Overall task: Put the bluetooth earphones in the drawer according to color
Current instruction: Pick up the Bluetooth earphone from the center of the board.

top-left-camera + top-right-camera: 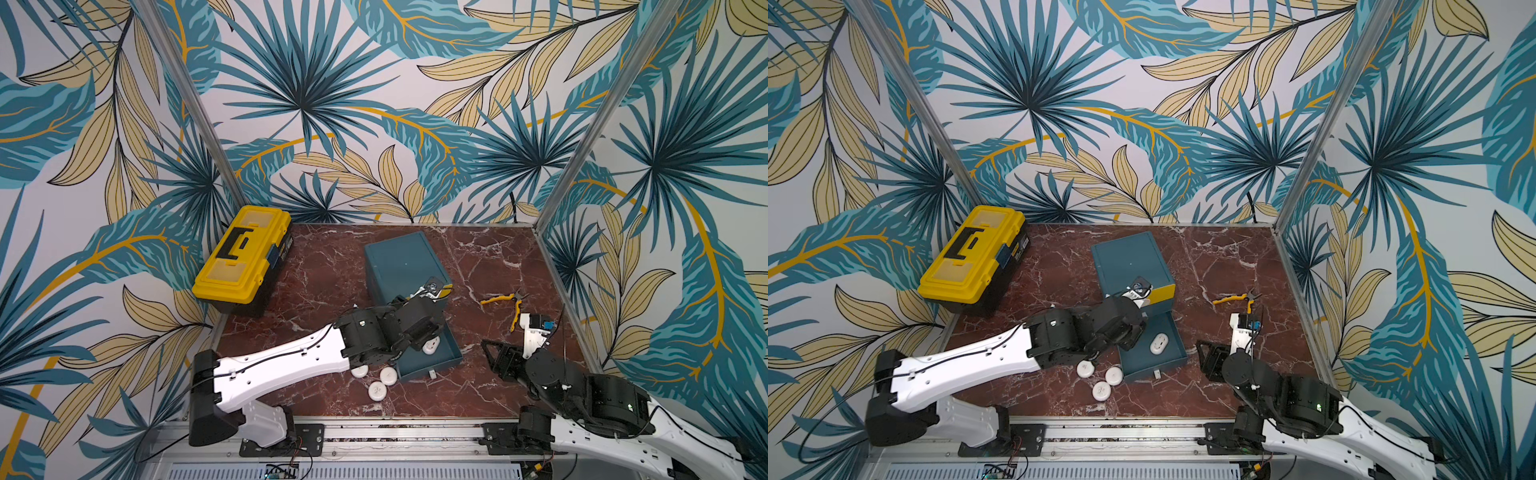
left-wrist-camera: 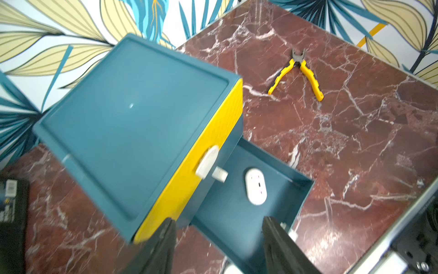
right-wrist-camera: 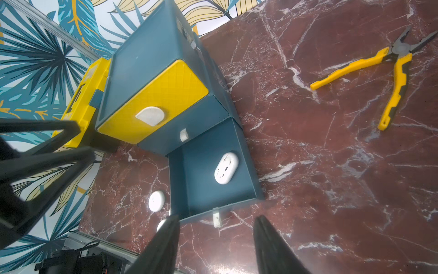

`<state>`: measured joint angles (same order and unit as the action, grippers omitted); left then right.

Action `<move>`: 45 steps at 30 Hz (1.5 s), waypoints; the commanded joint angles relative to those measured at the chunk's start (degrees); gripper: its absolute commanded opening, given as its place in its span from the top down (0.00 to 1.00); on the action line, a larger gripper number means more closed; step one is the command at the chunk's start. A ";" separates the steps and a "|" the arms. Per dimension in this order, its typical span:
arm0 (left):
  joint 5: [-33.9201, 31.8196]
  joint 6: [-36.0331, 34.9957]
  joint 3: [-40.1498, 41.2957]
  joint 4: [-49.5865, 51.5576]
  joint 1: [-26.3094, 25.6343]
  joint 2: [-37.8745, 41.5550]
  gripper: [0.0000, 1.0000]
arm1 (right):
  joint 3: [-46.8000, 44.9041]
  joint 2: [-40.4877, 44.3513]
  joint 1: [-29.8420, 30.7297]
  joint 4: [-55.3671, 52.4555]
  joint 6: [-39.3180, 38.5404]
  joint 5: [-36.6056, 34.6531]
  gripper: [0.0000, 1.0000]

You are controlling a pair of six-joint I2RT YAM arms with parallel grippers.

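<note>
My left gripper (image 2: 218, 218) hangs wide and empty over the open bottom drawer (image 2: 301, 197); one white earphone case (image 2: 256, 186) lies on the drawer floor just ahead of it. Three more white cases (image 1: 388, 375) lie on the table (image 1: 478, 395) beside the drawer, behind that gripper. My right gripper (image 3: 217, 216) is also wide and empty, facing the drawer's front.

Pulled-out bottom drawer (image 1: 1168, 362) open-topped; left arm (image 1: 1100, 324) over its inner end; pliers (image 1: 1237, 297) well aside
</note>
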<state>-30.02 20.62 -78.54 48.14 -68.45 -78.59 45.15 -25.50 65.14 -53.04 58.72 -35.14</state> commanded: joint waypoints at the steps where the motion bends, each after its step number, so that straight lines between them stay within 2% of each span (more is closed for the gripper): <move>1: -2.55 11.30 6.23 17.00 0.15 5.20 0.34 | -0.53 -0.08 0.22 -0.74 0.17 -0.81 0.44; 5: -0.44 20.02 11.13 26.98 0.16 9.46 0.31 | -0.05 -0.67 0.12 -0.67 -0.09 -0.74 0.44; 9: 1.31 23.83 15.76 27.25 0.65 9.68 0.27 | 0.70 -1.81 0.17 -0.58 -0.59 -0.99 0.44; 12: 5.06 23.52 19.76 21.49 2.12 9.04 0.22 | 1.29 -2.60 0.19 -0.49 -0.89 -0.73 0.44; 17: 14.18 21.08 29.17 7.75 6.99 6.58 0.19 | 1.19 -2.41 0.16 -0.54 -0.58 -0.27 0.44; 22: 21.49 19.00 31.15 0.45 9.28 0.17 0.18 | 1.08 -1.93 0.16 -0.50 -0.28 -0.15 0.44; 26: 22.93 18.14 30.93 -2.62 9.99 -2.62 0.18 | 1.26 -2.32 0.21 -0.51 -0.45 -0.15 0.44; 37: 22.40 15.73 32.33 0.12 14.87 -2.99 0.17 | 0.95 -1.64 0.16 -0.56 -0.71 -0.77 0.44; 45: 22.90 14.99 32.88 -1.63 16.19 -5.55 0.16 | 0.89 -1.32 0.16 -0.51 -0.62 -1.13 0.44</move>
<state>-7.60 36.49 -47.09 47.48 -52.75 -83.15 45.78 -27.44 65.14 -53.01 58.65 -35.16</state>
